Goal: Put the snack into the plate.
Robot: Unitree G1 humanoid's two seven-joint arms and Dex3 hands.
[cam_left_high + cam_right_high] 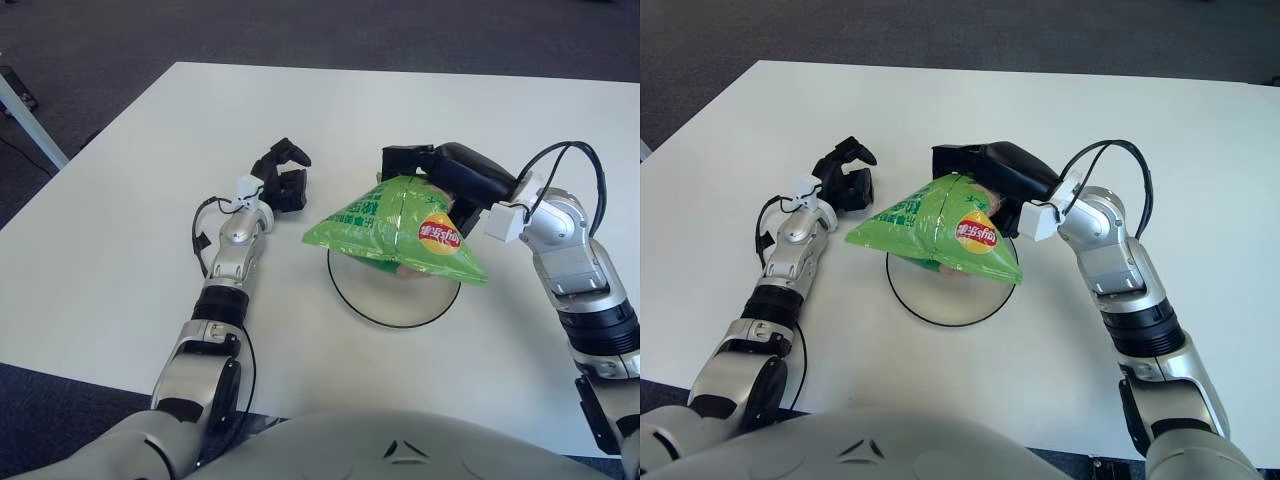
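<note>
- Your left hand (283, 178) shows at the left of the scene, just left of the bag's tip and apart from it; its fingers are loosely curled and it holds nothing; whether it touches the table (120, 250) you cannot tell, so treat it as idle.
- The bag (395, 230) comes next: a green snack bag, pinched at its top edge, hanging tilted over the plate (345, 290); its long axis runs roughly left to right, one corner pointing toward your left hand and jutting past the plate's left rim, the wider end with the red logo sitting over the right half of the plate.
- The plate is a white dish with a dark rim, lying between the two arms, most of its far half hidden under the bag; whether the bag's underside already touches the dish you cannot tell from these views.
- Your right hand (985, 172) is at the bag's upper right, closed on its top edge, the bag hanging below and to the left of it; this is the hand doing the work.
- What counts for your next move: the bag is over the plate but skewed left; you probably want to lower and let go with the right hand alone.
</note>
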